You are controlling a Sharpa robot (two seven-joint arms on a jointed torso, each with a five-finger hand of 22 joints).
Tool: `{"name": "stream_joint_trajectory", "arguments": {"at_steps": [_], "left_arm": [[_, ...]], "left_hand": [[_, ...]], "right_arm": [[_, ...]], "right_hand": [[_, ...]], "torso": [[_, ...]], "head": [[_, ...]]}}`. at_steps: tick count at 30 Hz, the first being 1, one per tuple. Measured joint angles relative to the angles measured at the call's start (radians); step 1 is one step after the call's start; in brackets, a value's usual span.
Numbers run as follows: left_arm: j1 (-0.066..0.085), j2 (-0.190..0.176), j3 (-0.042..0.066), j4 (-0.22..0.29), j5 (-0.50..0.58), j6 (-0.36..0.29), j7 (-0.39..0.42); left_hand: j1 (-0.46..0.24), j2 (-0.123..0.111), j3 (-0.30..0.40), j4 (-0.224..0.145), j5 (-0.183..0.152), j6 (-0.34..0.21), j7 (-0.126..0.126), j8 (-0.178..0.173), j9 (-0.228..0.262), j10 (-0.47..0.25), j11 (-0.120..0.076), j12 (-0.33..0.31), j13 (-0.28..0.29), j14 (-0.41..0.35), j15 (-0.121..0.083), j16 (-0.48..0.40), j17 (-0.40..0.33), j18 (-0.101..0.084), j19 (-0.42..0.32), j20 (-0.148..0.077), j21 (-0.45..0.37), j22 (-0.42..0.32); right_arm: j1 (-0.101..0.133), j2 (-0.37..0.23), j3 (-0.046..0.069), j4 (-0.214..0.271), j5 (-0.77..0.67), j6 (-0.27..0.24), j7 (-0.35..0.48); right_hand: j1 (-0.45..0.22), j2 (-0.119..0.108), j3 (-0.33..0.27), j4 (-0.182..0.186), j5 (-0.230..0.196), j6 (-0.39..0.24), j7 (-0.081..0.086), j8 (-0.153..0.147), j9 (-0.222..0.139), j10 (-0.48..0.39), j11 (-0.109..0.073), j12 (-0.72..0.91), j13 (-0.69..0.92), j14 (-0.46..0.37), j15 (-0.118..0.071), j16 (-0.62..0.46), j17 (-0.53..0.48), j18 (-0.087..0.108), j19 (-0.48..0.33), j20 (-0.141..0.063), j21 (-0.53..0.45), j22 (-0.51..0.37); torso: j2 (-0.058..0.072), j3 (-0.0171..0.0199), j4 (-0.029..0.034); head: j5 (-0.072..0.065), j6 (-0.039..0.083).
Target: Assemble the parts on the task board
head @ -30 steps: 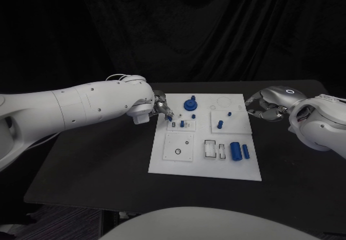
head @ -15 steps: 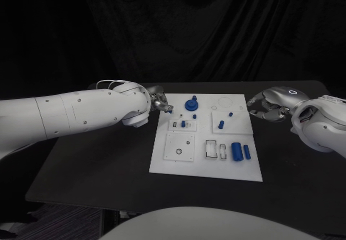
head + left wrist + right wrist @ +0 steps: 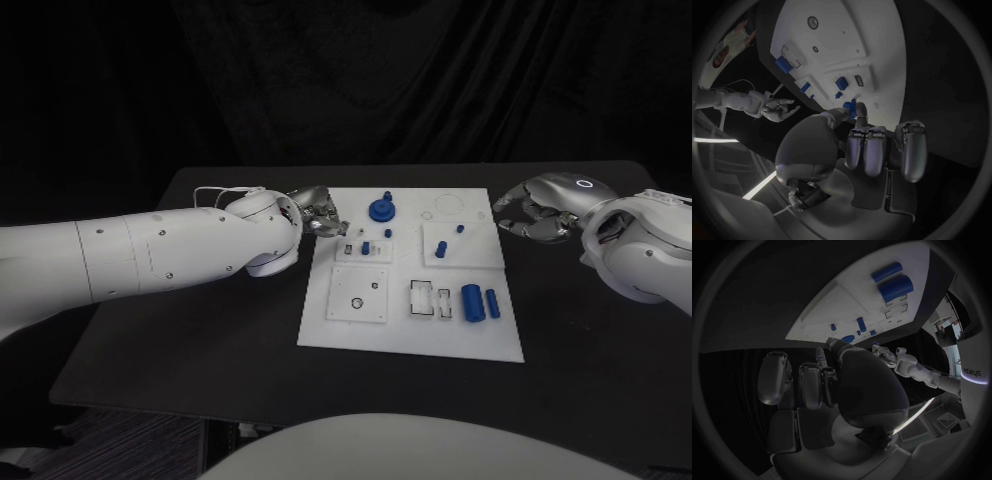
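Note:
The white task board [image 3: 408,322] lies mid-table. A blue knob with a post [image 3: 382,209] stands at its far edge, small blue pegs [image 3: 365,247] sit on the raised squares, and two blue cylinders [image 3: 472,301] lie near the right side. My left hand [image 3: 316,213] hovers over the board's far left corner, fingers [image 3: 865,151] curled. A bit of blue [image 3: 848,105] shows by its thumb tip; I cannot tell whether it is held or is the knob behind. My right hand [image 3: 522,216] hangs beside the board's far right edge, fingers apart, holding nothing.
White blocks [image 3: 420,298] sit in a slot beside the cylinders. A ring outline [image 3: 450,208] marks the board's far right corner. Black table [image 3: 202,330] surrounds the board, and my bulky left forearm [image 3: 159,255] lies over the table left of it.
My left hand has turned in place near the board's far left corner, and the forearm has dropped lower. The right hand has stayed put.

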Motion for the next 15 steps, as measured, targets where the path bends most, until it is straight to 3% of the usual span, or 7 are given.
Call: {"name": "stream_joint_trajectory", "arguments": {"at_steps": [15], "left_arm": [[-0.027,0.022,0.0,-0.023,-0.021,0.018,0.011]], "left_hand": [[0.0,0.0,0.003,0.003,0.0,0.002,0.002,0.0,-0.001,0.0,0.0,0.0,0.0,0.0,0.0,0.0,0.0,0.0,0.0,0.0,-0.004,0.0]], "right_arm": [[0.0,0.002,0.0,0.0,0.0,0.0,0.0]], "right_hand": [[0.0,0.0,0.0,0.0,0.0,0.0,0.0,0.0,0.0,0.0,0.0,0.0,0.001,0.0,0.0,0.0,0.0,0.0,0.0,0.0,0.0,0.0]], "torso": [[0.002,-0.0007,-0.0035]], "head": [[0.005,0.0]]}}
